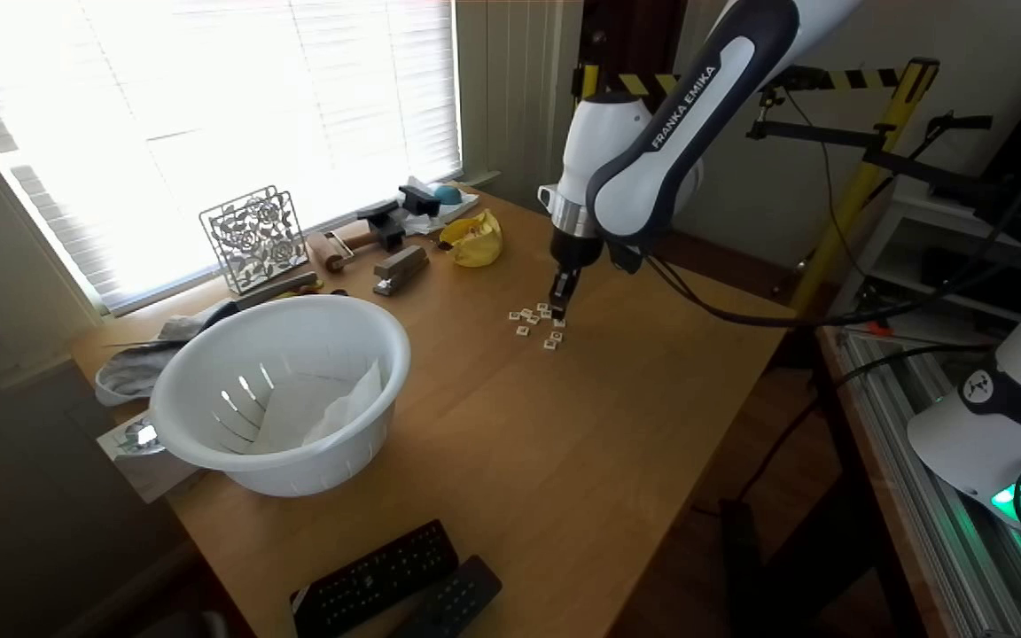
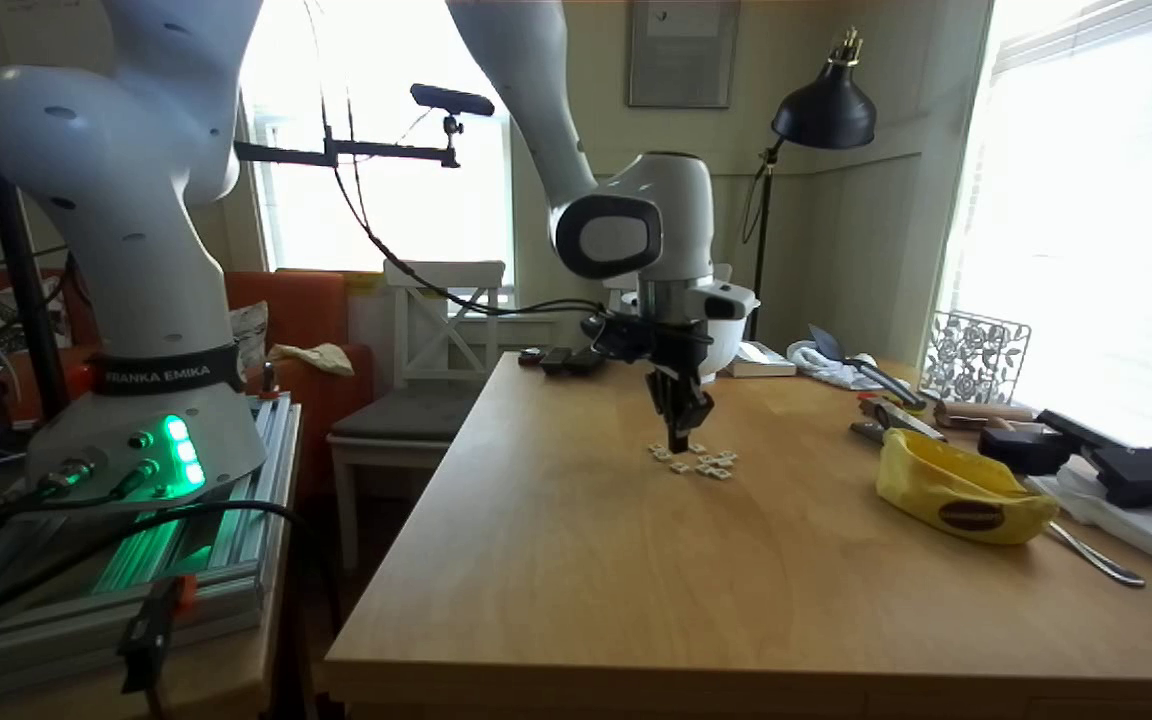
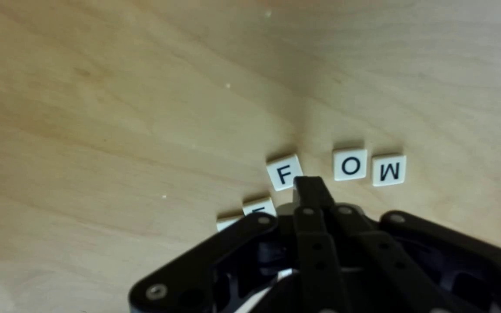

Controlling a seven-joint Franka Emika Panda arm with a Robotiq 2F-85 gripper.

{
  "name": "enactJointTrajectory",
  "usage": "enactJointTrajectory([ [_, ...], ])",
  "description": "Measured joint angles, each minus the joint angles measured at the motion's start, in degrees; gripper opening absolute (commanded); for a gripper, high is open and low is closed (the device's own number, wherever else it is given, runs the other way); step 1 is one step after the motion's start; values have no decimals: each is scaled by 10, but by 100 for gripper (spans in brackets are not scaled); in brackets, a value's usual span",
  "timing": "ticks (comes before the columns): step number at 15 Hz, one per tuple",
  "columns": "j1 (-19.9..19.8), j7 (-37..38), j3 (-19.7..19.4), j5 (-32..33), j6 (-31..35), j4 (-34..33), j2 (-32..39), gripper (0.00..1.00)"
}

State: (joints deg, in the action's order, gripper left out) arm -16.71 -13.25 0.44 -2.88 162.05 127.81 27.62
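Tiles (image 3: 350,165) outside colander (image 1: 320,472) (sheet (image 1: 300,403) inside)

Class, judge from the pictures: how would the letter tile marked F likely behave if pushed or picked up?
The F tile looks rigid, given its straight edges. Being small and thin, it is probably light. Lying flat on the smooth-looking table, it would likely slide rather than roll or tip.

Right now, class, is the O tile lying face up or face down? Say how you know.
Face up: in the wrist view, looking down, the O tile shows its lettered side.
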Motion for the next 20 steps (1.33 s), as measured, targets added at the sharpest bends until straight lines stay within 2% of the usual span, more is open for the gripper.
enactJointTrajectory([
  [20, -5, 0, 2, -4, 3, 9, 1, 0],
])
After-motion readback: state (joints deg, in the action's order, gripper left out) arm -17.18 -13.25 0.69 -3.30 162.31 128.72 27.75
